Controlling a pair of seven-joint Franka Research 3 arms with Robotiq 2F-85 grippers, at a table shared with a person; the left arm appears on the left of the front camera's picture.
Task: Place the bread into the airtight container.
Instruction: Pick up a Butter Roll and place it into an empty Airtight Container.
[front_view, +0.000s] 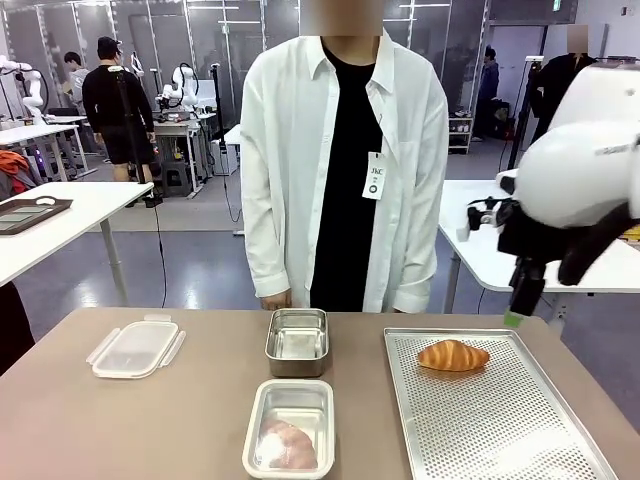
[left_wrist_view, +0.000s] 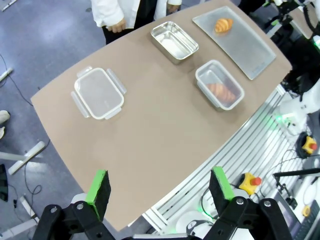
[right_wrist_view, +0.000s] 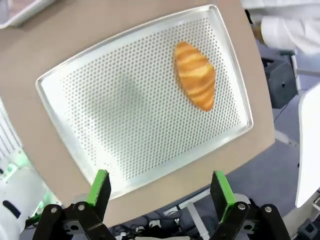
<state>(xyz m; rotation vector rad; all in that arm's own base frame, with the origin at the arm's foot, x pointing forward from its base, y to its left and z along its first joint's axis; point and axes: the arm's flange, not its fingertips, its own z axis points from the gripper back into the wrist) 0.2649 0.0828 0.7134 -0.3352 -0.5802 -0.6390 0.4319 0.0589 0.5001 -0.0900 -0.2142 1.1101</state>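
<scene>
Bread: we see the croissant (right_wrist_view: 195, 75) lying on the perforated tray (right_wrist_view: 125, 125).
Left claw (left_wrist_view: 160, 184): spread wide, empty, above the counter (left_wrist_view: 150, 145).
Right claw (right_wrist_view: 160, 184): spread wide, empty, above the tray.

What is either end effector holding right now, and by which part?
Nothing is held. The left end effector and the right end effector are both open and empty. The croissant lies on the perforated tray.

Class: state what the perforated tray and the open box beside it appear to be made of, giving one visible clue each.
Perforated tray: likely aluminium or steel, matte silver, evenly punched holes. Open box: probably stainless steel, brushed grey with reflective walls.
</scene>
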